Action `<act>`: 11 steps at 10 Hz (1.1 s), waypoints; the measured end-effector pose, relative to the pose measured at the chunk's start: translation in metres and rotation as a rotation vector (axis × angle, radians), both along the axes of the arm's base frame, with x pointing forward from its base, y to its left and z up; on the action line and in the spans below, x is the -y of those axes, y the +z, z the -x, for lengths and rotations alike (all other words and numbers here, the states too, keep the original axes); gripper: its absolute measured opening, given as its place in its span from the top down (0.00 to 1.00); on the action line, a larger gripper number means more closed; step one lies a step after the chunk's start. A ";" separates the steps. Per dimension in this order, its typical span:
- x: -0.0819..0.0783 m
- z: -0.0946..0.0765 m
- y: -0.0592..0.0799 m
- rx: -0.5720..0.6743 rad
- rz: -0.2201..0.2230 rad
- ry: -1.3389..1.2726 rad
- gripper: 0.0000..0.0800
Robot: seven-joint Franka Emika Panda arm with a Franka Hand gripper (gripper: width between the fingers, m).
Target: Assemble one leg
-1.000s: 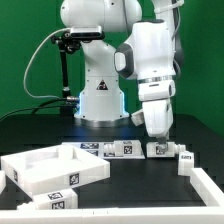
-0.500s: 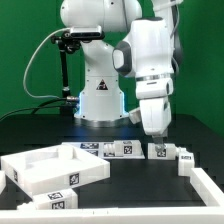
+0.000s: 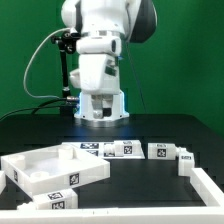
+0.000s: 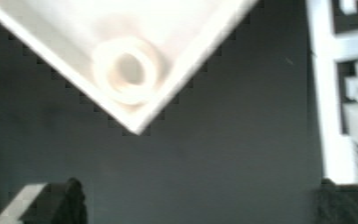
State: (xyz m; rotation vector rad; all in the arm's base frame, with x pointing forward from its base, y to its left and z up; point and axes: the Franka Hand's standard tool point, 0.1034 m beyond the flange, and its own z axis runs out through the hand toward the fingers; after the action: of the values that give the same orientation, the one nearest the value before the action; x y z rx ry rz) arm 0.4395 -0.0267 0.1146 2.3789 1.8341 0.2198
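Several short white legs with marker tags lie in a row on the black table: one [image 3: 157,150], one further to the exterior view's right [image 3: 185,156], and one nearer the middle [image 3: 126,149]. The arm [image 3: 98,55] stands folded up high over its base, far from the legs; I cannot make out the gripper itself in the exterior view. In the wrist view my gripper [image 4: 202,205] is open and empty, its dark fingertips [image 4: 60,203] wide apart over the black table. That view also shows a white panel corner [image 4: 149,35] with a round socket [image 4: 126,71].
The large flat white panel with raised edges [image 3: 48,166] lies at the exterior view's front left. Another white part [image 3: 207,188] sits at the front right edge. The robot base [image 3: 100,105] stands behind the row of legs. A white strip [image 4: 345,95] runs along one side of the wrist view.
The arm has swung away from above the legs on the exterior view's right, up and back over its base. The legs and the panel have not moved.
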 end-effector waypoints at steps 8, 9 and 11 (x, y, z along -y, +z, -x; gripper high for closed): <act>0.059 -0.028 0.007 0.062 0.004 -0.231 0.19; 0.064 -0.022 0.004 0.063 -0.005 -0.277 0.19; 0.061 -0.023 0.004 0.060 -0.003 -0.263 0.19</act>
State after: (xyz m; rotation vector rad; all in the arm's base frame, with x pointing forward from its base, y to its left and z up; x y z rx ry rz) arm 0.4623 -0.0882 0.1190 2.5519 1.4761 0.2618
